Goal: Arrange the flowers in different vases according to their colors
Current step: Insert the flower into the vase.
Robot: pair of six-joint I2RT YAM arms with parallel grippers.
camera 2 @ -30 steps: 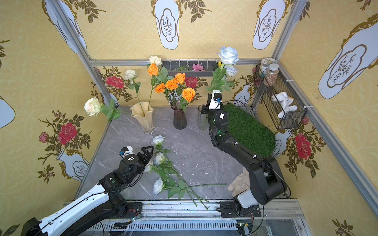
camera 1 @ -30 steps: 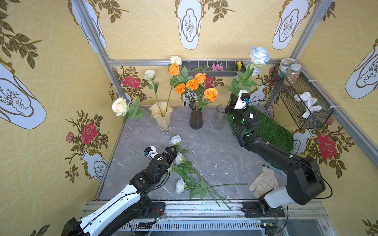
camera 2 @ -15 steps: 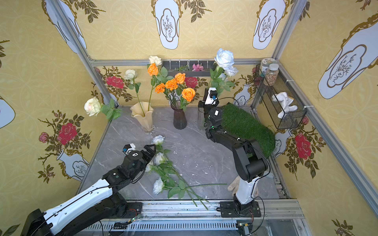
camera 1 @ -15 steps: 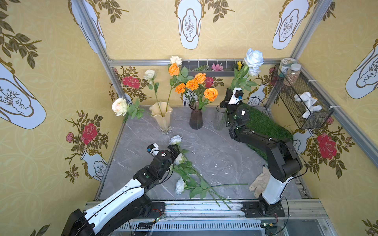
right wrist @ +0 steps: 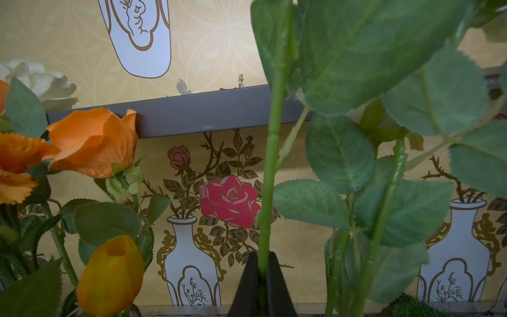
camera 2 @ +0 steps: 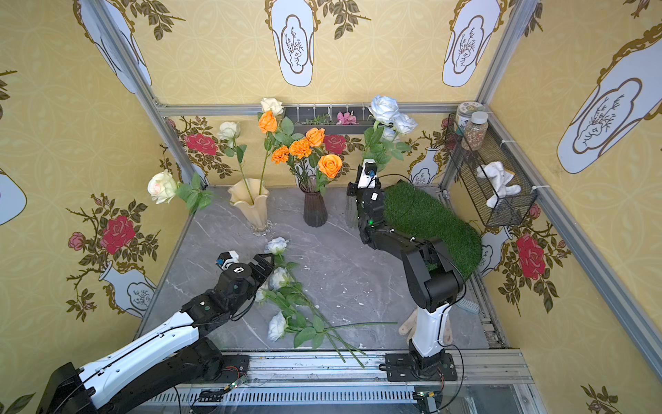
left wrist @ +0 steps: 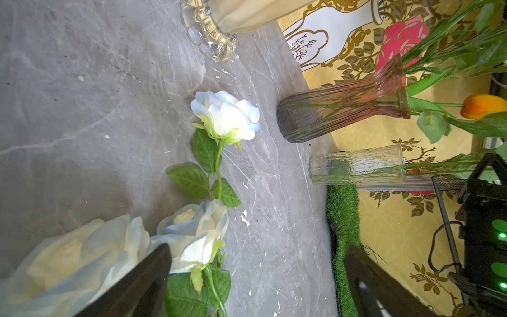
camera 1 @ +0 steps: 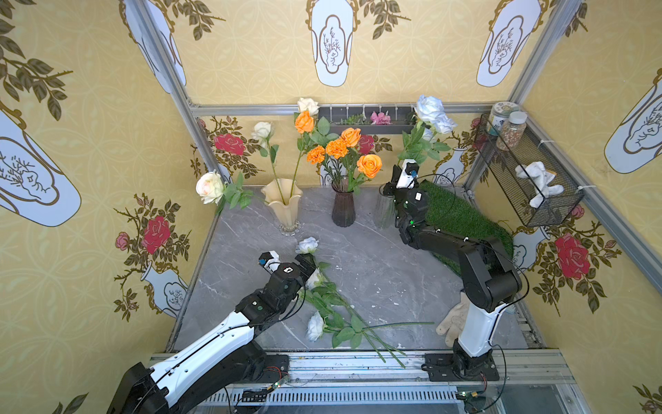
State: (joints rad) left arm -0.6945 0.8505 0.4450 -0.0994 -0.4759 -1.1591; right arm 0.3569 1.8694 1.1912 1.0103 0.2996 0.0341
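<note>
Right wrist view shows the right gripper point(right wrist: 262, 258) pinched on 1 upright pale blue rose stem point(right wrist: 270, 164), directly above the clear vase point(camera 1: 384, 215); the left gripper point(left wrist: 256, 249), jaws wide, hovers over pale roses point(left wrist: 197, 238) lying on the table point(left wrist: 68, 109).

part sorted, part lying loose

the ruffled cream vase point(camera 1: 284, 206) stands far left, holding cream roses point(camera 1: 263, 131) and one orange rose point(camera 1: 304, 122). the dark purple vase point(camera 1: 343, 211) beside it holds orange blooms point(camera 1: 336, 148). the clear glass vase point(camera 1: 384, 211) stands right, upright pale blue roses point(camera 1: 430, 107) above it. several loose pale roses point(camera 1: 308, 245) lie on the bench point(camera 1: 376, 272), near left.
</note>
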